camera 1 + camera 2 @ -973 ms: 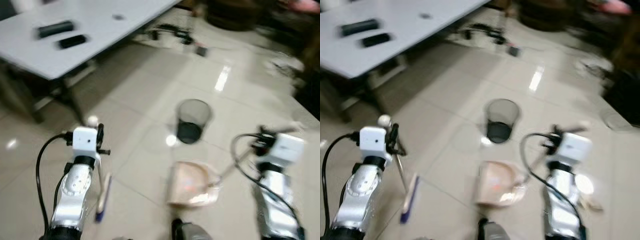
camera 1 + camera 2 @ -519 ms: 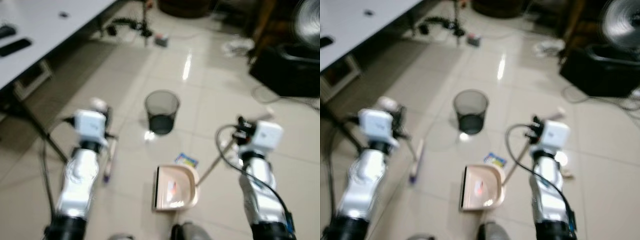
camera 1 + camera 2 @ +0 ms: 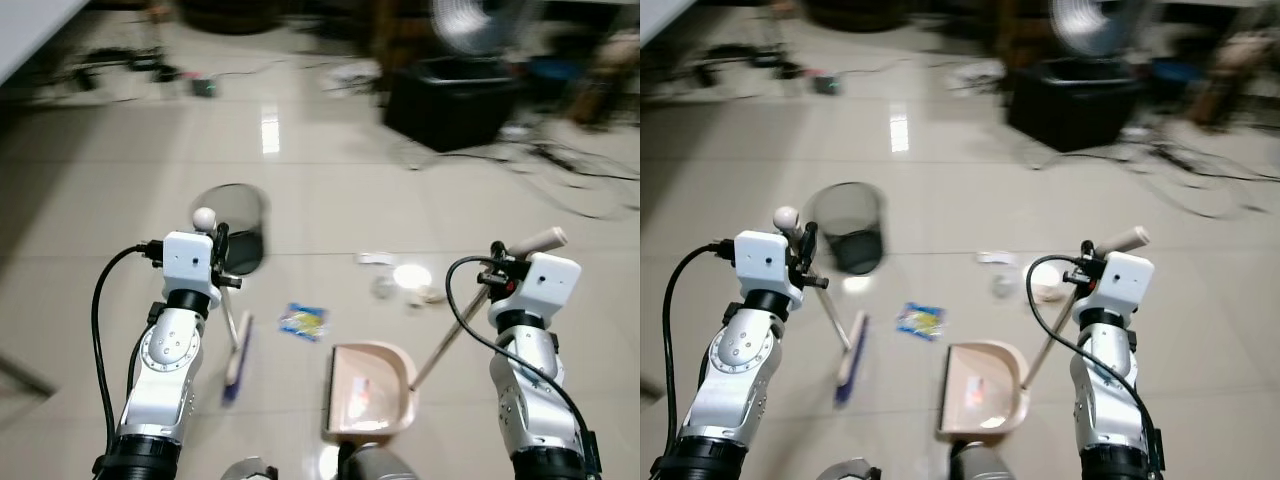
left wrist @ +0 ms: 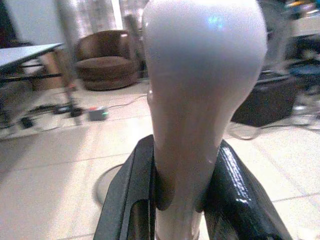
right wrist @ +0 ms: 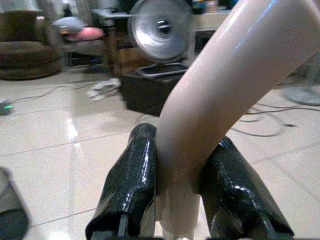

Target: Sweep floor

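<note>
Both grippers clamped: left gripper (image 4: 182, 200) on broom (image 3: 235, 350), right gripper (image 5: 180, 195) on dustpan (image 3: 368, 392); blurry wrapper (image 3: 303, 321), perhaps, between them.

The fan (image 3: 478, 22) and cables (image 3: 560, 170) far beyond the jaws are blurring out. The wrapper (image 3: 304, 321) print is reading too small. The dustpan (image 3: 367, 392) near edge is showing just above the robot's body.

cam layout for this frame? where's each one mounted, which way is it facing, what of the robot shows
Left eye, right eye: head stereo pair, looking forward and down at the floor; both arms, broom, dustpan, bin.
Left wrist: along the left gripper, shut on the broom handle; bin behind.
Right wrist: along the right gripper, shut on the dustpan handle; fan behind.
Shared: fan, also in head views.
</note>
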{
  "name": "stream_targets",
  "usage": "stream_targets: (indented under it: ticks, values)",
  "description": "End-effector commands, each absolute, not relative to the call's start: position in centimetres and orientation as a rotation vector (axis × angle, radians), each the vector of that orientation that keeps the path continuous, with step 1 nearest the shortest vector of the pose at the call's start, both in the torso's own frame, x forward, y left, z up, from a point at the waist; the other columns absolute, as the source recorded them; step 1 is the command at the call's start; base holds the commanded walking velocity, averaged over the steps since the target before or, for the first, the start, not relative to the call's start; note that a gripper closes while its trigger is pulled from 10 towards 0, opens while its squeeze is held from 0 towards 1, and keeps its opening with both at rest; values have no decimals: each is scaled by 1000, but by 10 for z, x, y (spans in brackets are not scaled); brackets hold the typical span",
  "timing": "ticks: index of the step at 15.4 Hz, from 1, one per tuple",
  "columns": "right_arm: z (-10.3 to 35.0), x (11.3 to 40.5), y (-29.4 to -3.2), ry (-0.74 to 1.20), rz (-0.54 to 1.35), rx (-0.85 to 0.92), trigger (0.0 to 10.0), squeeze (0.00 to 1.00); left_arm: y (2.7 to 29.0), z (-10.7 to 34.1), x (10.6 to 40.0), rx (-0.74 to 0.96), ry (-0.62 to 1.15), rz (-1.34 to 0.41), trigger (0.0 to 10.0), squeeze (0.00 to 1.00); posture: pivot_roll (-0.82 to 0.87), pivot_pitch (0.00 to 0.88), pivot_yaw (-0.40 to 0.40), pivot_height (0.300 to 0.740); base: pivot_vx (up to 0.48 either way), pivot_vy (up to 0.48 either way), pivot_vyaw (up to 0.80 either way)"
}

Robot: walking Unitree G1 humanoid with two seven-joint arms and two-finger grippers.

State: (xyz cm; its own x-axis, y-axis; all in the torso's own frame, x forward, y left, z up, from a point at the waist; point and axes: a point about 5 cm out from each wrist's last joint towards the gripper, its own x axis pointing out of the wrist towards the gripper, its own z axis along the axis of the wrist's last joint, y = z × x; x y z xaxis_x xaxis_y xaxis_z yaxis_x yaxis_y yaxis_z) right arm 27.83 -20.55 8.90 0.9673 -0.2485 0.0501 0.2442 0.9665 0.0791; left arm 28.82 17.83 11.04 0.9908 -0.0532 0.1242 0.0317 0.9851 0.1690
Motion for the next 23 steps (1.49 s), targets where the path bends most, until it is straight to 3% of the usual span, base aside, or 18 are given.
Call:
stream_targets:
  ticks: [1,9,15,23]
  values:
    - [93,276,-205,-92,-261,90,10000,0,179,121,292,184,-173,-50,10000,0,-31,106,5,740,0,480,-800]
    - [90,274,-206,-83,-285,106,10000,0,179,124,295,193,-175,-64,10000,0,-26,116,17,740,0,477,-800]
    - [92,279,-198,-90,-236,92,10000,0,178,125,294,256,-189,-50,10000,0,-15,119,8,740,0,-292,-94]
    - [96,286,-199,-99,-206,86,10000,0,185,124,293,245,-199,5,10000,0,-17,121,-1,740,0,0,0]
